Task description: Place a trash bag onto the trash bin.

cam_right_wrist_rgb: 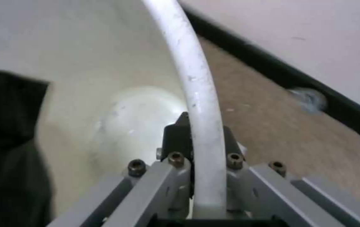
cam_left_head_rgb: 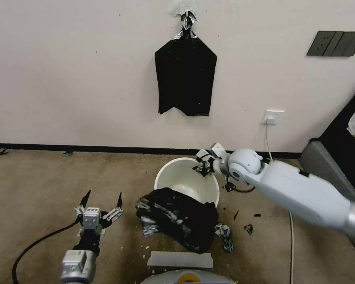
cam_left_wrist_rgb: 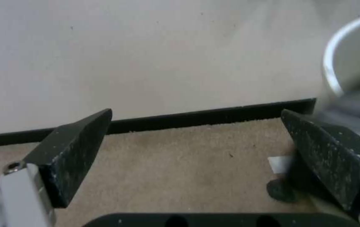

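The trash bin (cam_left_head_rgb: pixel 186 183) stands on the carpeted floor (cam_left_head_rgb: pixel 39 185) near the wall, tipped a little toward the robot. The right hand (cam_left_head_rgb: pixel 203 162) is clenched on its far right rim; the right wrist view shows the rolled rim (cam_right_wrist_rgb: pixel 197 94) running between the two fingers, one inside the bin and one outside. The trash bag (cam_left_head_rgb: pixel 177 217) is draped over the near rim, most of it slumped in a crumpled heap down the front of the bin onto the floor, with only a fold reaching inside. The left hand (cam_left_head_rgb: pixel 101 202) hovers well above the carpet, beside the bag and apart from it, fingers spread wide and holding nothing.

The bin looks stiff and light, so a pinch on the rim should steady it, though a hard pull could tip it. The bag is thin, limp and probably slippery (it will give no resistance and may bunch or tear on the fingertips). Its best hold is likely the free edge nearest the left hand, pinched through a single layer so the mouth can be stretched over the rim. Small black scraps (cam_left_head_rgb: pixel 248 228) lie on the floor to the right.
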You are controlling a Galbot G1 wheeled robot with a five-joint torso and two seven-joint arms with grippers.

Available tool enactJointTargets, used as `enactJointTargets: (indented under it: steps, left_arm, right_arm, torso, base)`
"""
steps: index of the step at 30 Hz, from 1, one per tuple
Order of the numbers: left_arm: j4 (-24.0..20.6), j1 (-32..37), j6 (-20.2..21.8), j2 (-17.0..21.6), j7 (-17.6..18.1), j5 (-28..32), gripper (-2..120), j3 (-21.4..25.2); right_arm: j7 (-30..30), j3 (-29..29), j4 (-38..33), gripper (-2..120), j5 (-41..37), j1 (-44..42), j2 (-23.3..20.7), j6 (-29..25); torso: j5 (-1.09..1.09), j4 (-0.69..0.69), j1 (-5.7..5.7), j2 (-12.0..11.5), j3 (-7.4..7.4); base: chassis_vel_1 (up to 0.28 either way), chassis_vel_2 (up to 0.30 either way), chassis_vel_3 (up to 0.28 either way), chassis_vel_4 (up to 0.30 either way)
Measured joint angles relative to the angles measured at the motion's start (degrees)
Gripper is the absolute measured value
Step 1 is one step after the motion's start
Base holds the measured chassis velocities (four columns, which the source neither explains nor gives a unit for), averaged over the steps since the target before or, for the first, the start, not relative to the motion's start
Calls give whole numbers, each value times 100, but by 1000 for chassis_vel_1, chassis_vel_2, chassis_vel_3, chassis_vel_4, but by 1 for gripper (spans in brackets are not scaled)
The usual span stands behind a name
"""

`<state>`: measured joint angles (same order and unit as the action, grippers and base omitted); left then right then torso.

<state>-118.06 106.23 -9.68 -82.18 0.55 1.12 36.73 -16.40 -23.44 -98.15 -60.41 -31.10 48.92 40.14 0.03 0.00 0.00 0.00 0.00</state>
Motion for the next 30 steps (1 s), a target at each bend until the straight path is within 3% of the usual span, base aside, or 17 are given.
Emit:
enactJointTargets:
  steps: [2, 3, 6, 7, 9, 17, 23, 30]
  left_arm:
    - [3, -15, 47, 11, 1, 1, 100, -46]
    - [3, -15, 47, 11, 1, 1, 100, -46]
    - [3, -23, 81, 15, 4, 1, 100, -62]
    - [3, -23, 81, 15, 4, 1, 100, -62]
    - [3, -11, 84, 27, 5, 1, 100, -58]
    - [2, 2, 84, 36, 12, 14, 100, -17]
    - [-5, -96, 102, 100, 32, 160, 100, 59]
    - [-44, -128, 112, 129, 36, 256, 100, 187]
  right_arm:
    - [-1062, 534, -347, 2, -482, -541, 199, 20]
    - [-1062, 534, -347, 2, -482, -541, 199, 20]
    - [-2285, 1006, -649, 2, -1037, -950, 527, 63]
    - [-2285, 1006, -649, 2, -1037, -950, 527, 63]
    - [-2834, 1236, -810, 2, -1451, -1159, 698, 101]
    - [-3723, 1799, -1065, 2, -1792, -1770, 1162, -13]
    - [-4306, 2414, -1442, 2, -1613, -2670, 1603, -425]
    - [-4812, 2511, -1849, 2, -1371, -3188, 1903, -686]
  torso:
    - [-2, -2, 0, 0, 0]
    - [-2, -2, 0, 0, 0]
    - [-5, 0, 0, 0, 0]
    - [-5, 0, 0, 0, 0]
    - [-1, 0, 0, 0, 0]
    - [-3, 1, 0, 0, 0]
    - [-4, -1, 0, 0, 0]
    - [-4, 0, 0, 0, 0]
  base:
    - [0, 0, 0, 0]
    - [0, 0, 0, 0]
    - [0, 0, 0, 0]
    - [0, 0, 0, 0]
    - [0, 0, 0, 0]
    - [0, 0, 0, 0]
    - [0, 0, 0, 0]
    - [0, 0, 0, 0]
